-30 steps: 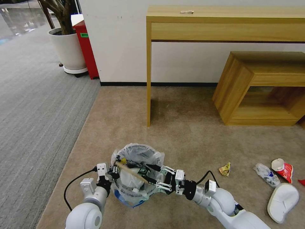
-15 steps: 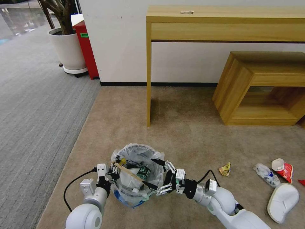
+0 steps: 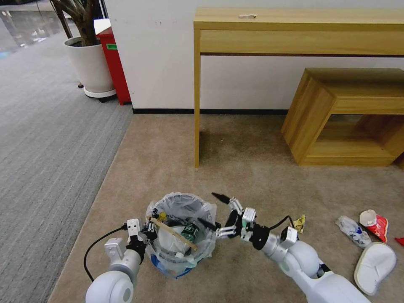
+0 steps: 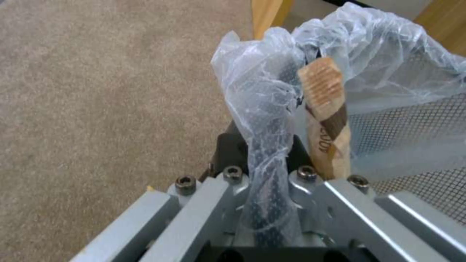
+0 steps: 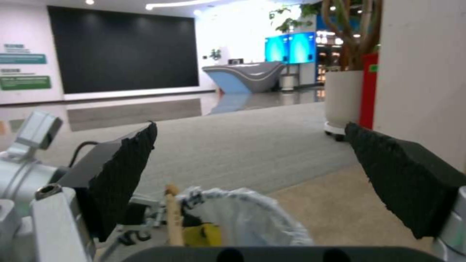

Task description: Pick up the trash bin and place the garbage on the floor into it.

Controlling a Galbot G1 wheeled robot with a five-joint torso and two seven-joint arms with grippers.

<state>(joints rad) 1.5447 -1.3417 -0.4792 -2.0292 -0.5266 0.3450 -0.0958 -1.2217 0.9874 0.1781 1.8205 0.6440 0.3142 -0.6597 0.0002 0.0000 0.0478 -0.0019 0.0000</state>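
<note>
The trash bin (image 3: 182, 210), black mesh lined with a clear bag, is held just above the beige carpet. My left gripper (image 3: 148, 229) is shut on its near-left rim; the left wrist view shows the bag and the mesh rim (image 4: 264, 120) pinched between the jaws. Inside lie a wooden stick (image 3: 174, 231), a green-labelled bottle (image 3: 190, 230) and white litter. My right gripper (image 3: 213, 209) hangs open and holds nothing just right of the rim, with its pads (image 5: 129, 171) wide apart. Garbage on the floor to the right: yellow wrapper (image 3: 299, 223), crushed bottle (image 3: 353, 230), red-white cup (image 3: 374, 221), white slipper (image 3: 374, 263).
A tall wooden console table (image 3: 294, 29) and a low wooden bench (image 3: 349, 113) stand against the wall ahead. A potted plant (image 3: 88, 63) and a red box (image 3: 113, 63) sit at the far left. Grey carpet (image 3: 42, 147) lies to the left.
My right gripper opened over the bin, let the green-labelled bottle drop in, then rose and drew back to the right of the rim. The left gripper kept its hold.
</note>
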